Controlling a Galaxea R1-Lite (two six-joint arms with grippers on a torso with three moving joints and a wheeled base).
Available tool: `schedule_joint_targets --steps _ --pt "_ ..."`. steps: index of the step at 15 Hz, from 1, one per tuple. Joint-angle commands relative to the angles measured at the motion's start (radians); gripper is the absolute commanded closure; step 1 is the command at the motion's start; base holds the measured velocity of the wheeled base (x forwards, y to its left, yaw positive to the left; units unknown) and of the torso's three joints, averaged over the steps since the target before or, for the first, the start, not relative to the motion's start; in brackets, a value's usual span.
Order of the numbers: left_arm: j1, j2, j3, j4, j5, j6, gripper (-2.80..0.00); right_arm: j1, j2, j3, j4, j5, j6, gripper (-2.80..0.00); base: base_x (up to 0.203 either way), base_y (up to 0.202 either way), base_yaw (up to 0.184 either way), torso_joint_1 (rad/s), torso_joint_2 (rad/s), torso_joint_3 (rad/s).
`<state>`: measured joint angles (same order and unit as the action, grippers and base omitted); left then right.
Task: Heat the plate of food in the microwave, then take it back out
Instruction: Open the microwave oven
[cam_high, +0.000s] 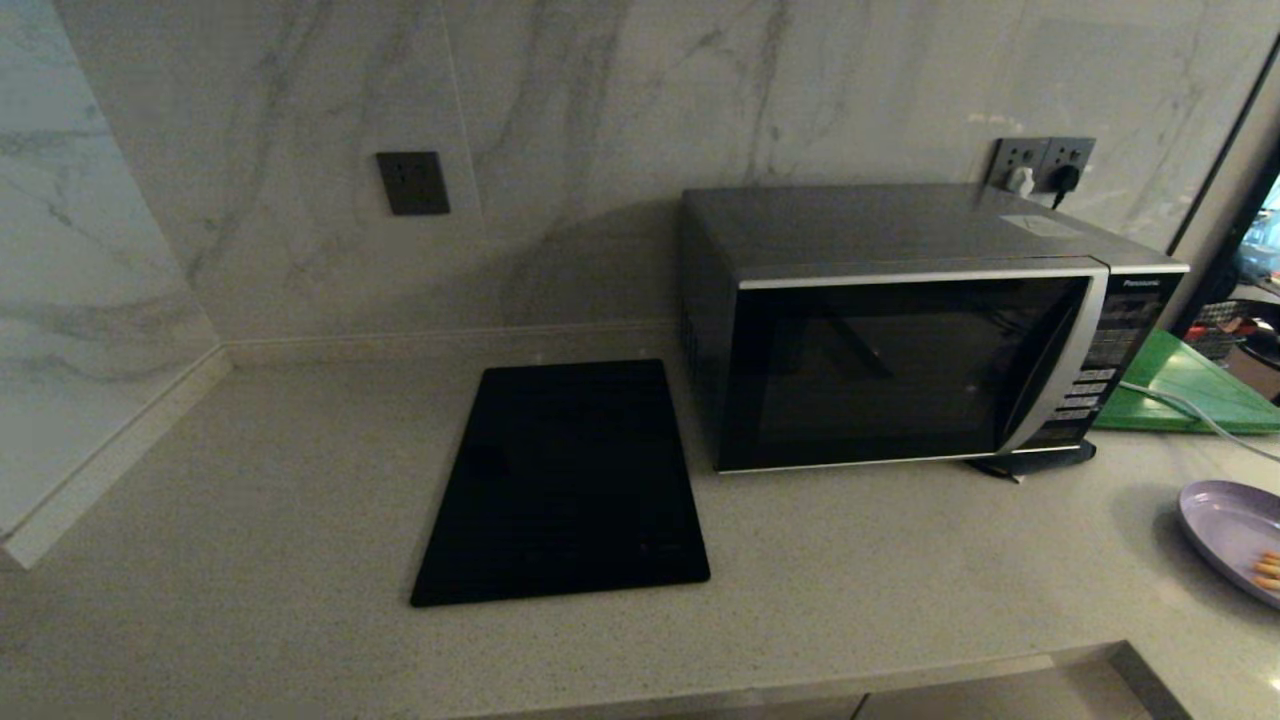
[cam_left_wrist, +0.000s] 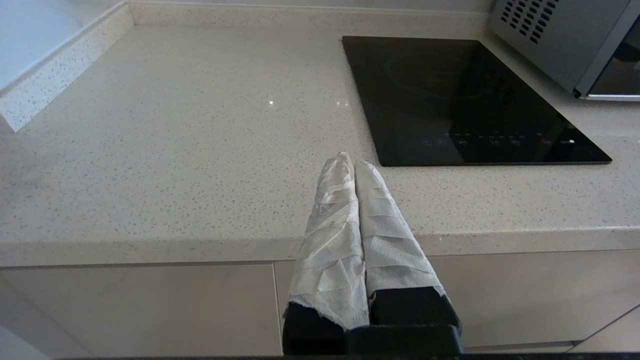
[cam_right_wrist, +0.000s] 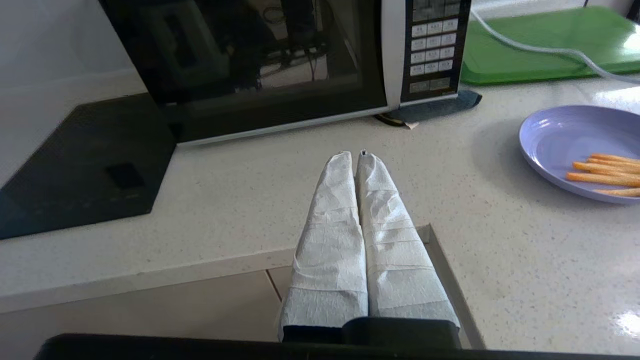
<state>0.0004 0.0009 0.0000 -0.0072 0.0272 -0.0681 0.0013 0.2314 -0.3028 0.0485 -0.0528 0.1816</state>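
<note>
- Two grippers hang at the table's front edge, both closed and holding nothing: the left gripper (cam_left_wrist: 354, 161) near the black panel (cam_high: 565, 480), the right gripper (cam_right_wrist: 352, 156) before the microwave (cam_high: 905, 330).
- Microwave stands at the back of the table (cam_high: 250, 480), door shut.
- Plate (cam_high: 1228, 532) with orange sticks lies on the table, right of the microwave and apart from it.
- Green board (cam_high: 1190, 388) lies behind the plate.
</note>
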Motion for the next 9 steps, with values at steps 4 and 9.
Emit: schedule_joint_targets --steps 4,9 --pt "0.001 0.001 0.000 0.000 0.000 -0.001 0.00 -0.013 0.250 -0.098 -0.007 -0.066 -0.007 0.00 0.000 0.000 0.000 0.000 0.00 0.000" --pt "0.001 0.001 0.000 0.000 0.000 -0.001 0.00 -0.015 0.385 -0.176 -0.009 -0.083 -0.062 0.00 0.000 0.000 0.000 0.000 0.00 0.000"
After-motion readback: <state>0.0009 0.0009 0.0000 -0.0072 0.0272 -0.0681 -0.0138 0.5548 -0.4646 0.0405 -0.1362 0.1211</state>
